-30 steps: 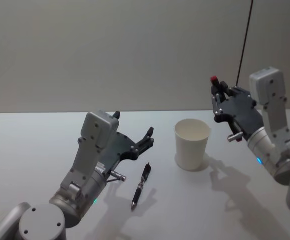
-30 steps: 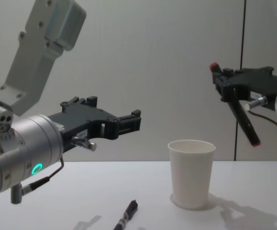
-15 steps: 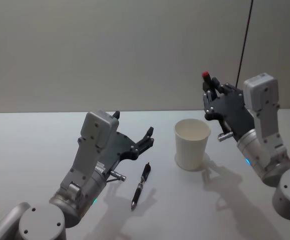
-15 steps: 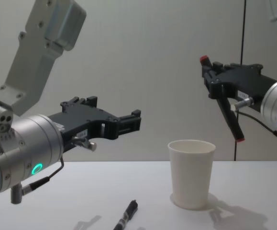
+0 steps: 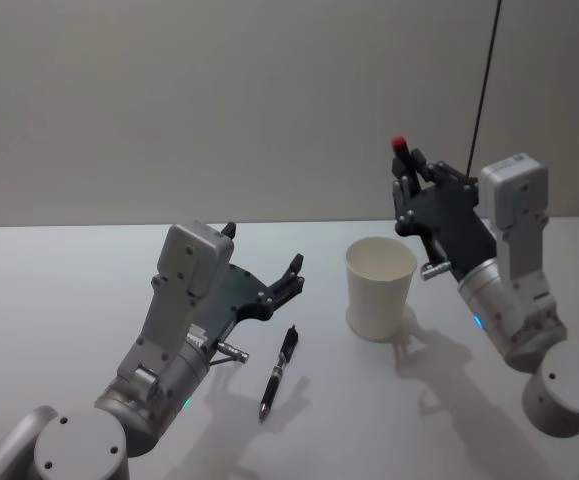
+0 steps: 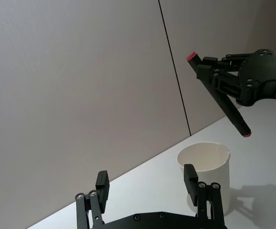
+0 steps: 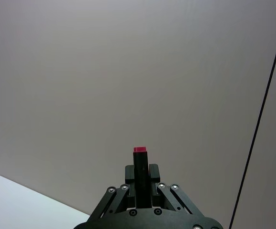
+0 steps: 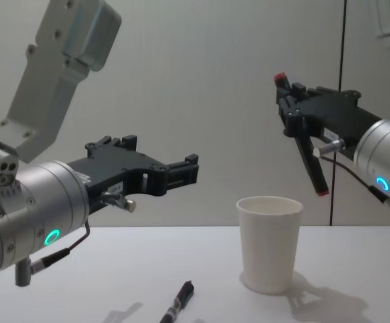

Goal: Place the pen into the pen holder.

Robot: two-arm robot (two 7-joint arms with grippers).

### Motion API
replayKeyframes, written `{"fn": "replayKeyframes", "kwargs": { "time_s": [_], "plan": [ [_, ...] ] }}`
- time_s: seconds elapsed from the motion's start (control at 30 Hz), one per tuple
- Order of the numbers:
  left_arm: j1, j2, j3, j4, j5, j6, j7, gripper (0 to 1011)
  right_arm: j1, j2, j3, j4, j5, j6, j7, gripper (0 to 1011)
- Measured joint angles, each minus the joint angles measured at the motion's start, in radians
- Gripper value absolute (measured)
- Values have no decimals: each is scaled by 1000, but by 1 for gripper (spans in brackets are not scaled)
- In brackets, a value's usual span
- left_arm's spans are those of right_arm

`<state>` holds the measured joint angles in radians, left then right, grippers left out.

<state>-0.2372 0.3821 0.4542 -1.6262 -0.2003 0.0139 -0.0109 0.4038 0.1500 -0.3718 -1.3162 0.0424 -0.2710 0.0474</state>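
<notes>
head view: the right gripper (image 5: pixel 405 178) is up in the air behind the pen holder (image 5: pixel 377 300) and a little to its right, fingers pressed in on a black pen (image 5: pixel 399 148). only the pen's red top end shows here; the rest is hidden behind the fingers. the white cup stands upright on the table (image 5: pixel 69 280), apart from both grippers. the left gripper (image 5: pixel 264 248) hangs low over the table with its fingers spread wide and nothing between them. a second pen (image 5: pixel 279 368) lies flat on the table, just beside the left gripper and to the cup's left.

left wrist view: the left gripper's two fingers (image 6: pixel 190 177) stand well apart. past them the held pen (image 6: pixel 221 101) is tilted, red at both ends, its lower end above rim height and off to one side of the cup (image 6: pixel 205 179), not inside. a white label on the right gripper's body is cut off by the edge and can't be read.

right wrist view: the fingers (image 7: pixel 154 172) clamp the pen from both sides and its red end (image 7: pixel 139 150) sticks out past them.

chest view: the pen's lower red tip (image 8: pixel 322 193) hangs just above the rim and slightly right of it. a pale label on the left gripper's body is too small to read. the second pen (image 8: pixel 180 301) is cut off by the bottom edge.
</notes>
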Motion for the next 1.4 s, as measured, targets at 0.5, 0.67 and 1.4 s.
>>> {"fn": "replayKeyframes", "kwargs": {
  "time_s": [0.5,0.67,1.4],
  "plan": [
    [0,0,0,0,0,0,0,1000,35,-36,-9,96,5,-85,6,165],
    [0,0,0,0,0,0,0,1000,49,-49,-12,135,6,-109,7,165],
    [0,0,0,0,0,0,0,1000,101,-93,-18,267,3,-192,8,165]
  ]
}}
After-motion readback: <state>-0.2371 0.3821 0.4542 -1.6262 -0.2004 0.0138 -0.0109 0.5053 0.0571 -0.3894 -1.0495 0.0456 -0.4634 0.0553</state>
